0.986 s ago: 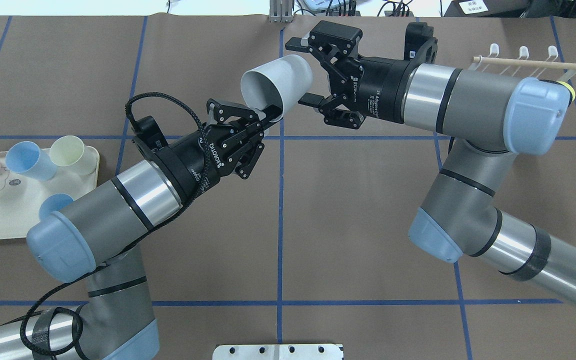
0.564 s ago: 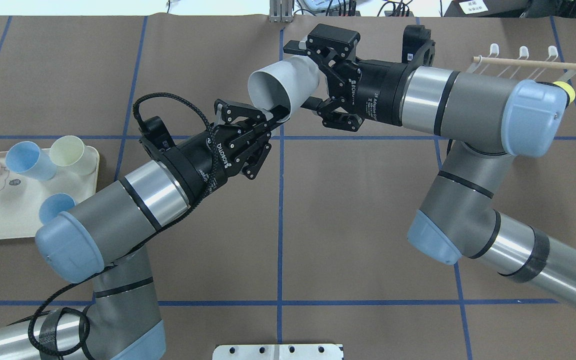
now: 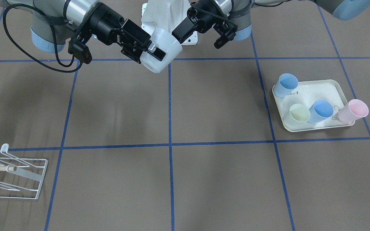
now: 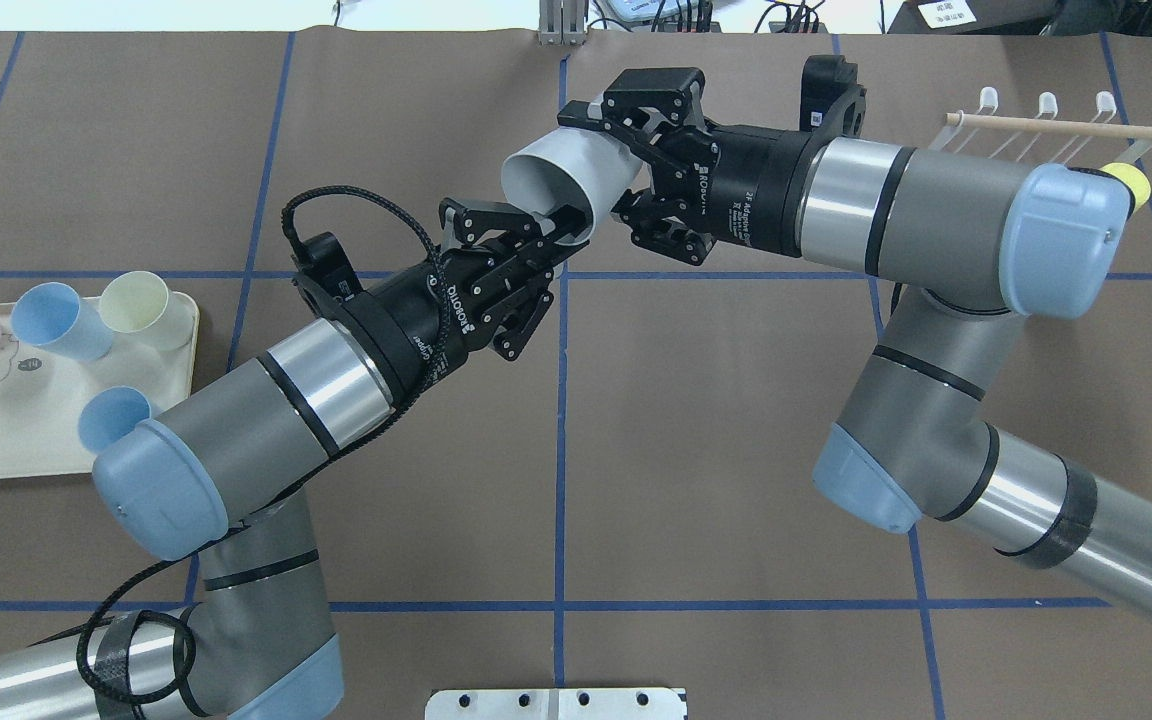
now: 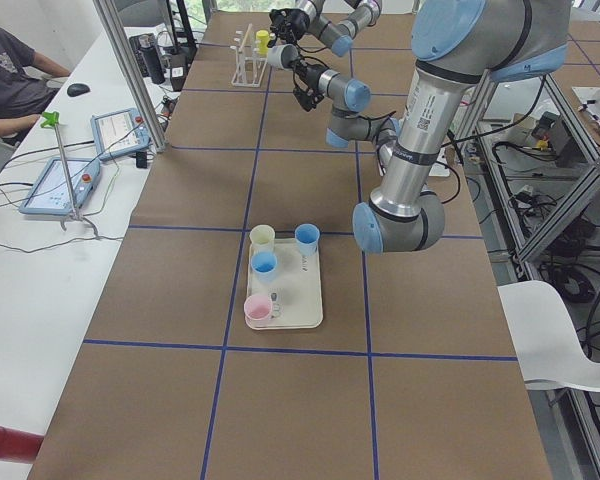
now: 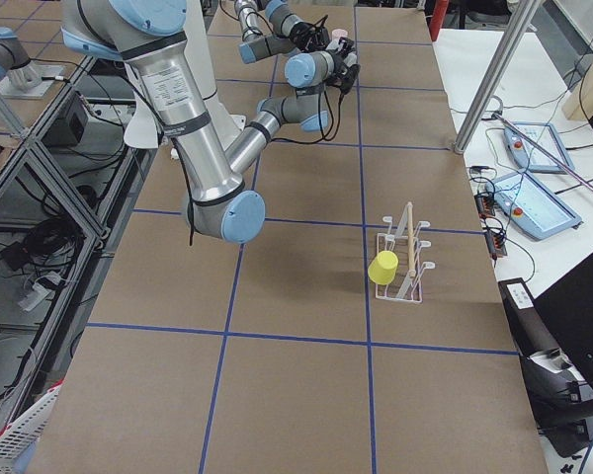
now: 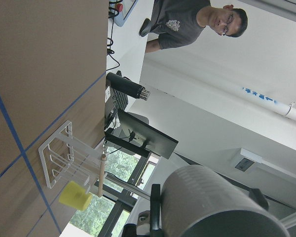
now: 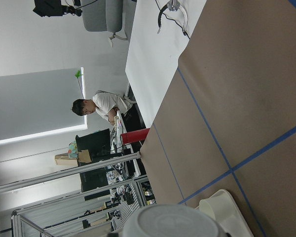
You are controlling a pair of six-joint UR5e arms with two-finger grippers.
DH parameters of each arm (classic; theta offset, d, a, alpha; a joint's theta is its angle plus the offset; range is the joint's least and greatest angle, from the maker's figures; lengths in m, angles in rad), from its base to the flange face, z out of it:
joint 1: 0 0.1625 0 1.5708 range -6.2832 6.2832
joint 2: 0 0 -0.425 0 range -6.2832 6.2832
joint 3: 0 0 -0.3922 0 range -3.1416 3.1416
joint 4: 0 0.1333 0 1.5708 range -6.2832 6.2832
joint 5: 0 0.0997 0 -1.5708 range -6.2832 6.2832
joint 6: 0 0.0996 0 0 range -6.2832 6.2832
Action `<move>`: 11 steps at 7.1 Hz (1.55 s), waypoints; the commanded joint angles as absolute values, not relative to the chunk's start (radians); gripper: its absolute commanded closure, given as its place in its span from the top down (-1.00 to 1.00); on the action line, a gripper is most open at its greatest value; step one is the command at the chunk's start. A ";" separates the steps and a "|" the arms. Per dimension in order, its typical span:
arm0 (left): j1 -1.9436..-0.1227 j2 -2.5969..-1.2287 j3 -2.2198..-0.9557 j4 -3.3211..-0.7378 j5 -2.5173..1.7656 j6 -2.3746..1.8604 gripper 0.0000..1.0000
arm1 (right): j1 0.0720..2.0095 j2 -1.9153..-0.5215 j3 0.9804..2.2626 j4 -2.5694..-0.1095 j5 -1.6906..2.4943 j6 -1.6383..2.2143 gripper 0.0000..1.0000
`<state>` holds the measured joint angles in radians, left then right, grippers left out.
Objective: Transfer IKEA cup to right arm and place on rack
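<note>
In midair, a tilted pale-grey cup (image 4: 574, 170)

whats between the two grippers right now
The white cup, held in mid-air: the left gripper pinches its rim, the right gripper brackets its base. The overhead view shows it best.

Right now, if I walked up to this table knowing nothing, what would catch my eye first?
Two robot arms meet above the table's middle, a white cup between them: the left gripper pinches its rim, the right gripper straddles its base. On the robot's left sits a cream tray of pastel cups; on its right, a wire rack carries one yellow cup.
</note>
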<state>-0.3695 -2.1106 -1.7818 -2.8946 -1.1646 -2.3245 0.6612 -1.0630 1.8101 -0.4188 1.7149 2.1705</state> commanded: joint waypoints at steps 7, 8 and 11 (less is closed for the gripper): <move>-0.390 -1.962 -1.876 -2.895 -1.170 -2.297 1.00 | 0.898 -1.142 1.714 -0.417 1.704 1.901 -1.00; -0.388 -1.941 -1.876 -2.884 -1.166 -2.164 1.00 | 0.937 -1.163 1.682 -0.435 1.704 1.686 -1.00; -0.390 -1.756 -1.932 -2.748 -1.161 -1.948 1.00 | 1.025 -1.322 1.709 -0.505 1.530 1.278 -1.00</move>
